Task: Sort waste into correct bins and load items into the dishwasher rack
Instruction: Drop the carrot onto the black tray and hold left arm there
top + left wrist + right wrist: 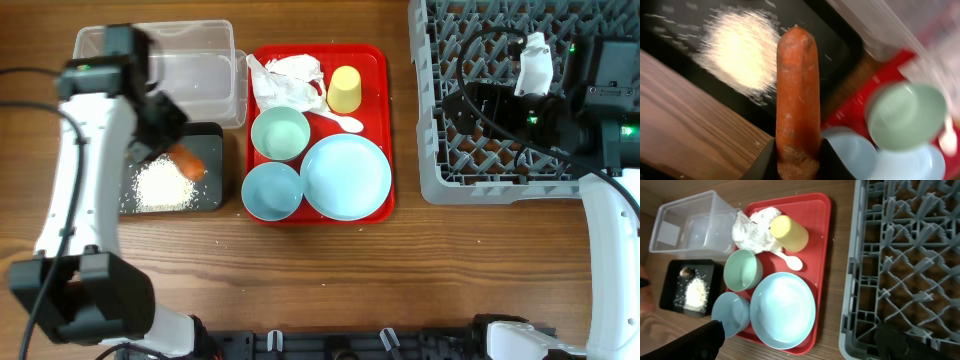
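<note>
My left gripper is shut on the orange carrot piece and holds it over the black shallow bin. Loose rice and a small brown lump lie in that bin. The clear bin stands behind it. My right gripper is open and empty above the grey dishwasher rack. The plate, green bowl, blue bowl, yellow cup, spoon and napkins sit on the tray.
The flat red tray lies between the bins and the rack. Bare wooden table shows in front of the tray. My left arm reaches in from the front left, and my right arm reaches over the rack's right side.
</note>
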